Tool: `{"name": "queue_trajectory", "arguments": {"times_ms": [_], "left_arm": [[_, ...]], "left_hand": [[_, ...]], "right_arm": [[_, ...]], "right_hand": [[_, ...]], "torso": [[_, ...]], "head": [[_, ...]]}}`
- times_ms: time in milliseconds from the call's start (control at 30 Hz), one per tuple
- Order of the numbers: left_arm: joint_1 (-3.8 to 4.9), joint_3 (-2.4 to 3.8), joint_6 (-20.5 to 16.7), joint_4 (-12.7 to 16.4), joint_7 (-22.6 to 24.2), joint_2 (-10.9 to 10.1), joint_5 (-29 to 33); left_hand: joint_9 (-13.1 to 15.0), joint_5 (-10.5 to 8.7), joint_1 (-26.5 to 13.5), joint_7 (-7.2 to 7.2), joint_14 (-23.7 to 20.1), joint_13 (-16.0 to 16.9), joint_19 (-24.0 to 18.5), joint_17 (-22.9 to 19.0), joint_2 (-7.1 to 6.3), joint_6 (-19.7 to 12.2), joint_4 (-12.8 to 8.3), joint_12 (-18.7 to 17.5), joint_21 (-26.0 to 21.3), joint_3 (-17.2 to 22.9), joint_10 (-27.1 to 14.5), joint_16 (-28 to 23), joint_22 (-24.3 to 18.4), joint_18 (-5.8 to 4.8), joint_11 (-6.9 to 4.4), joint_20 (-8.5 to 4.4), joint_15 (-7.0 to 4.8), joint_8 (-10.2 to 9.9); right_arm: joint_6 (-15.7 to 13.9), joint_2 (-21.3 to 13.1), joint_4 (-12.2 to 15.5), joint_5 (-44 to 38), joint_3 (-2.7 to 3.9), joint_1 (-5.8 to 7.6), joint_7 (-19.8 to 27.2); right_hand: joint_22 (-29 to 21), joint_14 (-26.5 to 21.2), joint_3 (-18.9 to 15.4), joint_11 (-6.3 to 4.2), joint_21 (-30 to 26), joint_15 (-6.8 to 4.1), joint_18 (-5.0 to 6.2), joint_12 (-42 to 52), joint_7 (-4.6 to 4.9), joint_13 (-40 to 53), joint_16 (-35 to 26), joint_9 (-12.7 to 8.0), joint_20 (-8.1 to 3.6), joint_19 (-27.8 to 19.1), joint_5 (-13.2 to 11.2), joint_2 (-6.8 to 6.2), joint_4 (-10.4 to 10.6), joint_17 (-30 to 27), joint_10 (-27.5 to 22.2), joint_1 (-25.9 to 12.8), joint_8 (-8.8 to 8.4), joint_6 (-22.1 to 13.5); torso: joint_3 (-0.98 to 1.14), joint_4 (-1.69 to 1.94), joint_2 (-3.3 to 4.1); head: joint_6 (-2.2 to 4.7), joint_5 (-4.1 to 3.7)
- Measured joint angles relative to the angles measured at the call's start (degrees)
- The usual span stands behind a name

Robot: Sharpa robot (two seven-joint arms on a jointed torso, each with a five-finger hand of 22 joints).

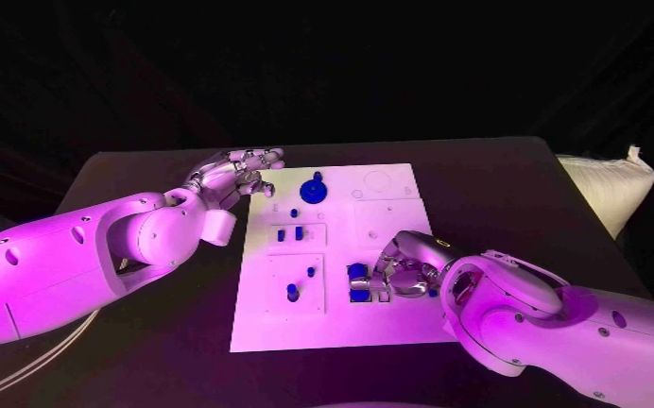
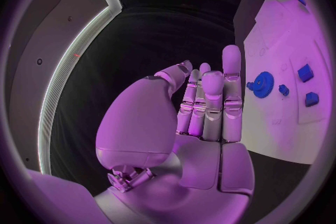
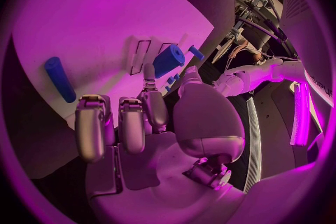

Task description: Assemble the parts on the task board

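One blue part (image 3: 168, 60) just beyond right hand (image 3: 150, 123) fingers (image 3: 149, 102)

Magenta light on the table, dark surroundings, fisheye-bent wrist views

The right hand (image 1: 395, 274) hides part of the blue parts (image 1: 357, 272) beneath its fingers (image 1: 375, 282).

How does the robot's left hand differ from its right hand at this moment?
The silver left hand hovers at the far left edge of the white task board, fingers straight and together, holding nothing; the silver right hand sits low over the board's near right part, fingers curled down by a blue cylinder part. Both are many-fingered.
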Motion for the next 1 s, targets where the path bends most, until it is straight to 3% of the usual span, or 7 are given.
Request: {"name": "queue_trajectory", "arguments": {"times_ms": [267,367,467,567,700,1000], "left_arm": [[0.00,0.00,0.04,0.02,-0.02,-0.02,0.00],[0.00,0.00,0.06,0.02,-0.02,-0.03,0.00],[0.00,0.00,0.09,0.02,-0.03,-0.03,0.00],[0.00,0.00,0.11,0.02,-0.04,-0.03,0.00],[0.00,0.00,0.16,0.03,-0.05,0.00,0.00],[0.00,0.00,0.21,0.03,-0.08,-0.02,0.00]], "left_hand": [[0.00,0.00,0.00,-0.20,0.00,0.00,0.00,-0.01,0.00,-0.20,0.00,0.00,-0.02,0.00,0.00,0.00,0.00,0.00,0.00,0.00,0.00,0.00],[0.00,0.00,0.00,-0.20,0.00,0.00,0.00,-0.06,0.00,-0.20,0.00,0.00,-0.22,0.00,0.00,0.00,0.00,-0.01,0.00,0.00,0.00,0.00],[0.00,0.00,0.00,-0.20,0.00,-0.01,0.00,-0.06,0.00,-0.20,0.00,0.00,-0.22,0.00,0.00,0.00,0.00,-0.01,0.00,0.00,0.00,0.00],[0.00,0.00,0.00,-0.20,0.00,0.00,0.00,-0.06,0.00,-0.20,0.00,0.00,-0.22,0.00,0.00,0.00,0.00,0.00,0.00,0.00,0.00,0.00],[0.00,0.00,0.00,-0.20,0.00,-0.01,0.00,-0.06,0.00,-0.20,0.00,0.00,-0.22,0.00,0.00,0.00,0.01,0.00,0.00,0.00,0.00,0.00],[0.00,0.00,0.00,-0.20,0.00,-0.01,0.00,-0.05,0.00,-0.20,0.00,0.00,-0.22,0.00,0.00,0.00,-0.04,0.00,0.00,0.00,0.00,0.00]], "right_arm": [[-0.61,-0.14,0.66,-1.66,0.00,-0.01,0.00],[-0.64,-0.19,0.85,-2.20,0.00,-0.01,0.04],[-0.62,-0.16,0.84,-2.95,0.02,-0.01,0.06],[-0.54,0.00,0.57,-3.70,0.01,-0.01,0.06],[-0.23,0.48,-0.09,-4.52,0.01,-0.02,0.02],[0.01,0.80,-0.39,-4.87,0.02,-0.09,0.01]], "right_hand": [[-0.01,0.00,1.67,0.00,0.00,0.00,0.00,0.00,0.00,-0.01,-0.22,0.51,0.00,0.00,0.78,-0.20,-0.35,-0.01,0.00,0.46,0.00,0.00],[-0.01,0.00,3.60,0.00,0.01,0.01,0.00,-0.45,0.00,0.04,-0.22,1.03,-0.03,-0.01,2.41,1.28,-1.85,-0.01,0.00,6.61,0.00,0.00],[-0.01,0.00,5.58,-0.22,0.41,0.01,0.00,-0.44,-0.53,0.47,0.02,1.62,-0.42,0.00,0.49,2.28,-4.66,-0.01,-0.24,12.29,0.26,0.53],[-0.01,0.00,7.04,-0.33,0.51,0.03,0.01,0.46,-1.09,0.84,0.12,2.17,-0.42,0.01,-1.79,2.80,-6.73,-0.01,-0.49,15.57,0.91,1.09],[-0.02,0.02,7.26,-0.43,0.68,0.05,0.01,0.99,-1.10,5.03,0.23,2.43,-0.83,0.01,-1.98,4.00,-7.42,-0.01,-0.39,17.10,1.13,1.09],[-0.02,0.02,7.25,-0.44,0.68,0.06,0.01,1.19,-1.10,6.25,0.23,2.62,-0.83,0.01,-2.00,4.09,-7.41,-0.02,-0.39,17.41,1.12,1.09]], "torso": [[0.02,0.00,0.00],[0.03,0.00,0.00],[0.02,0.00,0.00],[0.02,-0.02,0.00],[0.01,-0.01,0.01],[0.03,0.00,0.01]], "head": [[0.02,-0.14],[0.03,-0.21],[0.06,-0.28],[0.06,-0.32],[0.05,-0.43],[-0.02,-0.52]]}}
